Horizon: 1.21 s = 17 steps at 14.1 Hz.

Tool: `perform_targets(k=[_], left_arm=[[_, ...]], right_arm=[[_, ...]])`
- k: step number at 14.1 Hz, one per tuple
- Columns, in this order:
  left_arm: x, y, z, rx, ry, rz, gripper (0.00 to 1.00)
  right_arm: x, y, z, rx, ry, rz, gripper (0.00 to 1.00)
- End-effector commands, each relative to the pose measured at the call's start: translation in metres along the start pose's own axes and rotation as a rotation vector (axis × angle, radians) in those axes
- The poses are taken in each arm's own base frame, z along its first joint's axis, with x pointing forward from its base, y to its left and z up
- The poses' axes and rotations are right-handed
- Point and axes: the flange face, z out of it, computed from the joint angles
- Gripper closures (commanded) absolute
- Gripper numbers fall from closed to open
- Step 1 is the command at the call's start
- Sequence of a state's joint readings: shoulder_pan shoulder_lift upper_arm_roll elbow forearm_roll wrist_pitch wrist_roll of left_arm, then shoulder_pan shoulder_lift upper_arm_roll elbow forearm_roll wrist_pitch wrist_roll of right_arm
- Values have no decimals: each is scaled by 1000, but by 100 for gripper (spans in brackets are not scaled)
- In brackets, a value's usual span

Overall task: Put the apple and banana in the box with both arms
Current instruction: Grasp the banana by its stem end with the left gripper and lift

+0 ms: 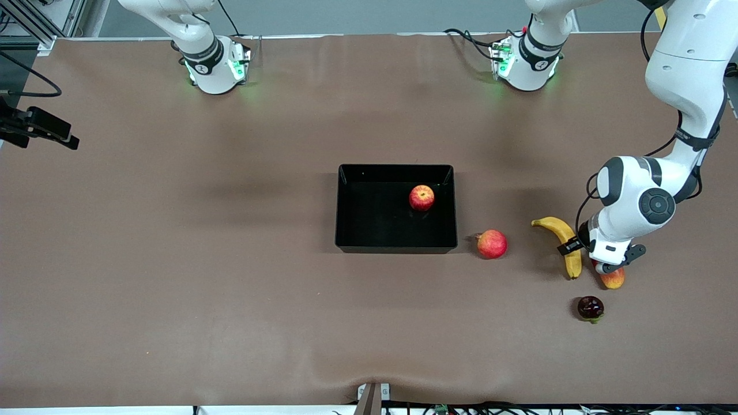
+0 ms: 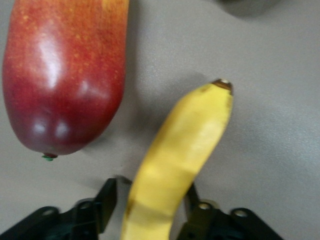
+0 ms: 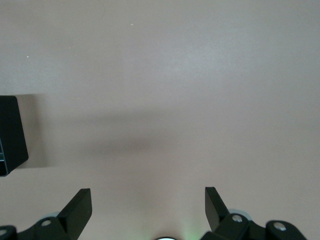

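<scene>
Banana (image 1: 560, 237) lies toward the left arm's end of the table, well apart from the box (image 1: 347, 230), its long axis running from a tip pointing toward the box down to a tip nearer the front camera; left gripper (image 1: 579, 253) is down at that nearer half, and the left wrist view shows its fingers (image 2: 102, 202) either side of the yellow body, drawn in close against it, so the grip looks made or all but made, crosswise to the fruit's length; mango (image 1: 613, 279) lies just beside the gripper, close along the banana, with little room between them; a dark fruit (image 1: 590, 308) sits nearer the camera, clear of the likely path; a pinkish-red fruit (image 1: 492, 244) rests between banana and box, just outside the box wall, so a carry would best go up and over it rather than low across the table; apple (image 1: 421, 197) already lies inside the box, toward the corner on the left arm's side, leaving most of the glossy floor free for the banana; right gripper (image 3: 148, 205) hangs over bare table with its jaws wide apart and nothing in them, a box corner at the edge of its view; that arm waits.
</scene>
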<state>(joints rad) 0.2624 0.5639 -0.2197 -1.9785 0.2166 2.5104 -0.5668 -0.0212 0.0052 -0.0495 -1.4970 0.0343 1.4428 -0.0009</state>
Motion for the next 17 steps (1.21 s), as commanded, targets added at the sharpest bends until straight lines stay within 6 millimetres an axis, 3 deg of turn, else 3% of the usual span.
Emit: perform_targets(k=[1,5,8,11,13,15,17], left_arm=[[1,8,-14,-3,31,34,100],[-7,47,-78,-18,77,95,100],[-10,77,-138,11,67,189,100],[-19,114,-199,22,39,250,100],[-35,153,-246,-2,26,292,100],[-51,179,-267,-26,21,312,100],[-76,210,-263,-58,-11,318,100]], right_arm=[[-2,-5,-3,-6,1,15,0],[-4,-4,-4,-7,-1,18,0],[-3,1,-6,-6,6,29,0],[-3,3,-6,-9,12,32,0],[-2,2,-6,-9,14,29,0],[-3,3,-6,-7,11,32,0],[-2,0,-6,-9,13,26,0]])
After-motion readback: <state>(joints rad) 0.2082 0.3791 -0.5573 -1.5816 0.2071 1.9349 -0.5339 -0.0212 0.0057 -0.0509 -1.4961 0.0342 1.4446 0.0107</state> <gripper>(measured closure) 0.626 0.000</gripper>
